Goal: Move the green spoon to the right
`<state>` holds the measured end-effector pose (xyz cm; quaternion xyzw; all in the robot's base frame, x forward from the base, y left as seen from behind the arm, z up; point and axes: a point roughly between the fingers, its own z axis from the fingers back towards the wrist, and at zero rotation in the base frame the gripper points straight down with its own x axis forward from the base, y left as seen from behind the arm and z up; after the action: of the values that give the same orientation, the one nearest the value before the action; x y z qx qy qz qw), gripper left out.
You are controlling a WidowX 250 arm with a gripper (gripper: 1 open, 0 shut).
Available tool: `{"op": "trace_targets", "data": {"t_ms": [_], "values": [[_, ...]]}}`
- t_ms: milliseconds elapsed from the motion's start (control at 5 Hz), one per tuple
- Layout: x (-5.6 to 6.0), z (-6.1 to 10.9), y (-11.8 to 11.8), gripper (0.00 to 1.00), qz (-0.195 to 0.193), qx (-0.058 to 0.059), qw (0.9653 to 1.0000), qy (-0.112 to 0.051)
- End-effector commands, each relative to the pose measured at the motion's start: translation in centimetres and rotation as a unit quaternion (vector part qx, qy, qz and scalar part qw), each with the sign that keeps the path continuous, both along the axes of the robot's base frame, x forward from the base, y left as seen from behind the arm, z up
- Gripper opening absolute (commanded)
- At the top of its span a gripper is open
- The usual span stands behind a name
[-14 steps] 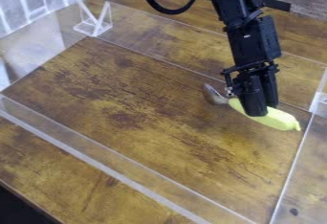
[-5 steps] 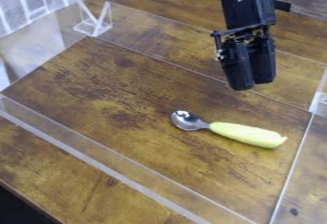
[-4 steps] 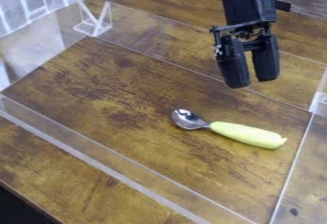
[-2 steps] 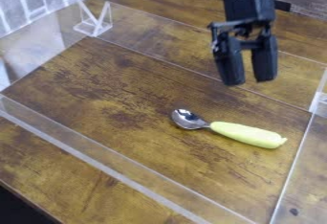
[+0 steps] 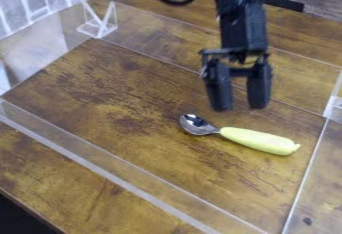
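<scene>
Bench (image 5: pixel 120 98) of dark, worn wood fills the single camera view, bordered by a low clear plastic wall (image 5: pixel 80 168) along its near and side edges. The green spoon (image 5: pixel 241 134) lies flat on it toward four o'clock of the frame: the silver bowl points to nine o'clock, the chunky yellow-green handle runs off toward three o'clock, near the right-hand wall. The black claw (image 5: pixel 237 102) hangs just above the spoon, at one o'clock from its bowl, fingers spread wide and pointing down, pinching nothing and clear of the spoon. A small clear stand (image 5: pixel 96 18) sits at eleven o'clock, well apart.
</scene>
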<state>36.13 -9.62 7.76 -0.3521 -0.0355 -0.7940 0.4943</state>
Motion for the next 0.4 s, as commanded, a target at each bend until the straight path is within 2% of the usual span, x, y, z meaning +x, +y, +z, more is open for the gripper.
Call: {"op": "trace_targets", "data": {"t_ms": [0,200], "values": [[-0.23,1.39,1.24,0.0,0.01,-0.005,0.999,-0.043],[-0.44,2.04,0.97,0.0,-0.025,-0.004,0.9988,-0.043]]}}
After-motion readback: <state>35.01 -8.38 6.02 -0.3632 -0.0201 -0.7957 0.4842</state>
